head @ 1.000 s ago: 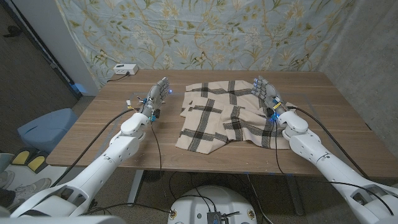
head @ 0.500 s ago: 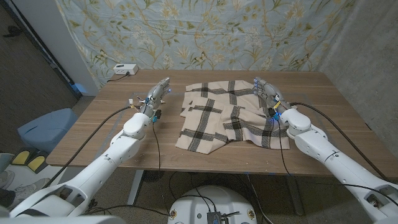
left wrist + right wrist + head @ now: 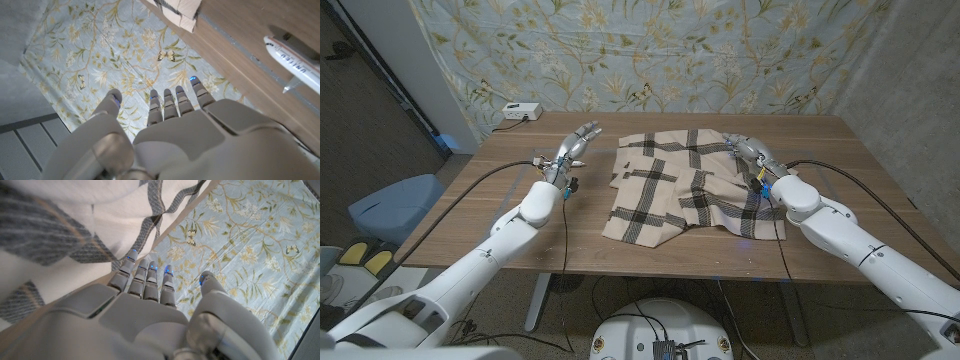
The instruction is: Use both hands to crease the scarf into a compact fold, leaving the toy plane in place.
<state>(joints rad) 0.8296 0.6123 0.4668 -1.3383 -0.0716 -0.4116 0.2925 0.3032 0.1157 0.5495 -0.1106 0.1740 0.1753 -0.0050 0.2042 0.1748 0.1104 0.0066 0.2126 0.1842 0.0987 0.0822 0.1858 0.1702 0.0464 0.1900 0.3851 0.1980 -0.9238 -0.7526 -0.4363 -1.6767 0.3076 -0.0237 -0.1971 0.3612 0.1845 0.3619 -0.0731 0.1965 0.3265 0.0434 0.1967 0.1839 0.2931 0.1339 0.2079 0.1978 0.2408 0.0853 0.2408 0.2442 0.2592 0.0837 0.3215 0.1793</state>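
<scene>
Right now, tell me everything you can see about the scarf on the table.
The scarf is a cream, soft-looking woven cloth crossed by dark plaid stripes. It lies loosely rumpled and partly folded over itself on the wooden table, between the two hands, its near corner close to the front edge. The right hand is at its right edge, though contact is unclear; the left hand is apart from it.

I read one text: "UNITED" in dark capitals along the white fuselage of the toy plane [image 3: 292, 57], seen from my left wrist camera, plane lying on the wooden surface [image 3: 240, 35]. Head camera: nothing legible on the white box [image 3: 521, 110] at about 10 o'clock; too small to tell.
</scene>
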